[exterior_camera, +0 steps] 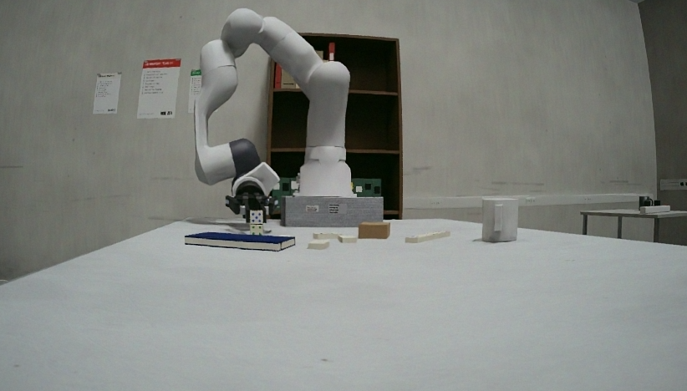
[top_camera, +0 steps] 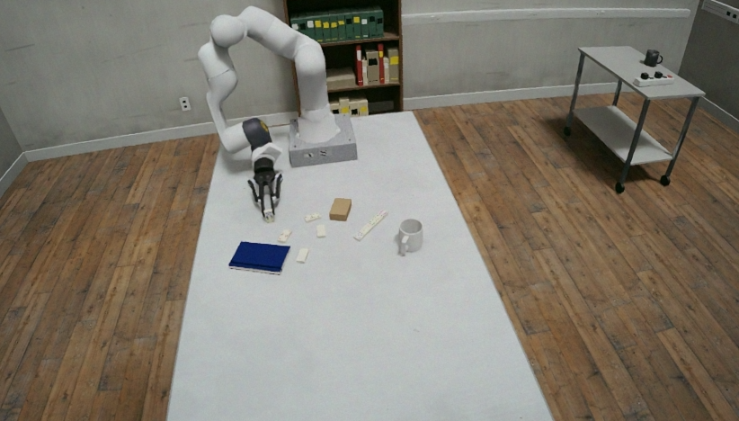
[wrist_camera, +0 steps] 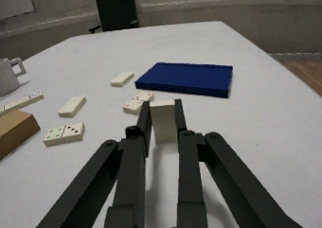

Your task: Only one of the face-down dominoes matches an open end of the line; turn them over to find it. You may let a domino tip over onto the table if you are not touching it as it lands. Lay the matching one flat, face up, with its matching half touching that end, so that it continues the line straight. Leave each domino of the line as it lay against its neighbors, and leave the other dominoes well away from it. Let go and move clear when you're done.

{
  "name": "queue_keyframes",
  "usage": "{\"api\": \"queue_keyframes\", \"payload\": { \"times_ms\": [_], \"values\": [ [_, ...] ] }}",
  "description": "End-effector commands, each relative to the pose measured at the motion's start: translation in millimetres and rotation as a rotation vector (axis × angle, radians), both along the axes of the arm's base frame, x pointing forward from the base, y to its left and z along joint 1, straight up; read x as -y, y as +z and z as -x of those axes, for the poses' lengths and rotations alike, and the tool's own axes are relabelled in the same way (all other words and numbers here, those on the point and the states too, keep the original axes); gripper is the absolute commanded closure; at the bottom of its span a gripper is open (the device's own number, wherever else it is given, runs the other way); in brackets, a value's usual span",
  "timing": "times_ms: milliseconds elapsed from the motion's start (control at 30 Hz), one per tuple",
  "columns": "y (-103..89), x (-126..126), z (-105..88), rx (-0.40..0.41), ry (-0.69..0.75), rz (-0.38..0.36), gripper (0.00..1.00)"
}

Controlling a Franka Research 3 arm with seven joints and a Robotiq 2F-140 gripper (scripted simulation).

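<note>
I have the hand (exterior_camera: 256,218) clamped on a domino (exterior_camera: 256,220), held upright low over the tabletop (top_camera: 348,307) just behind the blue book (top_camera: 259,255), its pips facing the exterior camera. I judge this the turning step: next I must set its lower edge down, let go, and let it tip face up, well apart from the line (top_camera: 370,225).

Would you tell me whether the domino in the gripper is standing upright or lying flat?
Upright: the domino stands on end between the gripper's fingers, pips facing the exterior camera, lower end at the table.
</note>
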State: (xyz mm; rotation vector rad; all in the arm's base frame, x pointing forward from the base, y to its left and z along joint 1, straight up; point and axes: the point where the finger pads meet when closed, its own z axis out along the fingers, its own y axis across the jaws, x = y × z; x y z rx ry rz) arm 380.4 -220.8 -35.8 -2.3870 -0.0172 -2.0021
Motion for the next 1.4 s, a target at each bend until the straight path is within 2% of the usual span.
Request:
{"api": "queue_keyframes", "payload": {
  "times_ms": [0,300,333,1367],
  "values": [
    [-1.6,0.2,1.0,-0.003,0.002,0.009,0.77],
    [-1.6,0.2,1.0,-0.003,0.002,0.009,0.77],
    [-1.6,0.2,1.0,-0.003,0.002,0.009,0.67],
    [-0.5,0.2,2.3,-0.003,0.002,0.009,0.67]
  ]
}}
